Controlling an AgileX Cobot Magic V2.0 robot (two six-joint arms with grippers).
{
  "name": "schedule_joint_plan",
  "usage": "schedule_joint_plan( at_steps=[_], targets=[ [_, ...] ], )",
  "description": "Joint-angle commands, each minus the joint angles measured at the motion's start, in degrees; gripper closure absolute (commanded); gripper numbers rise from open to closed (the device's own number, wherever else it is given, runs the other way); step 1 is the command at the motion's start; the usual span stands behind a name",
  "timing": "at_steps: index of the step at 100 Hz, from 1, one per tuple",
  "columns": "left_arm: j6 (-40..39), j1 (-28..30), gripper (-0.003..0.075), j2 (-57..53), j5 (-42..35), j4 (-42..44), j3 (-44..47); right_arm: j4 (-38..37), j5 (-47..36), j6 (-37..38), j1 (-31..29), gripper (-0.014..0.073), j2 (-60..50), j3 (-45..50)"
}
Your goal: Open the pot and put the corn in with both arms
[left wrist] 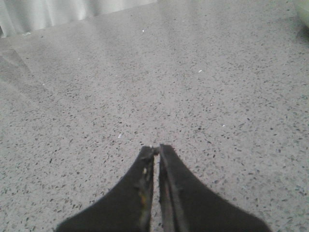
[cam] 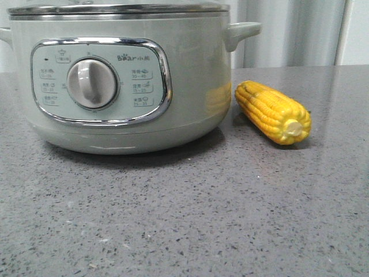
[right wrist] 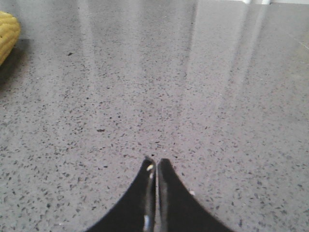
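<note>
Lid: on the electric cooker point(cam: 124, 75), untouched.
Grippers: left gripper point(left wrist: 157, 151) and right gripper point(right wrist: 155, 163) both closed, empty.
Risk: corn cob point(cam: 273, 111) at centre right may roll when pinched (round body).

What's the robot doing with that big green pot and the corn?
Nothing is being handled yet. The pale-green pot sits on the grey table with its lid on, and the corn lies beside it on the robot's right, not inside. The left pincer and right pincer are both shut with nothing in them, over bare table. The job looks barely started.
</note>
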Motion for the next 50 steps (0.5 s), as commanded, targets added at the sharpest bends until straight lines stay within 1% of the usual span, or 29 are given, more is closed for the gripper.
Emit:
schedule_joint_plan(
  at_steps=[1,33,50],
  targets=[
    [-0.2,-0.34,0.0741,-1.89,-3.05,0.12,0.43,-2.11,-0.97,-0.06,-0.38,0.0667,-1.28,1.14],
    [-0.2,-0.34,0.0741,-1.89,-6.69,0.12,0.43,-1.61,-10.74,-0.06,-0.38,0.0667,-1.28,1.14],
    [-0.2,-0.34,0.0741,-1.89,-7.62,-0.01,0.43,-0.66,-12.58,-0.06,-0.38,0.0667,-1.28,1.14]
  ],
)
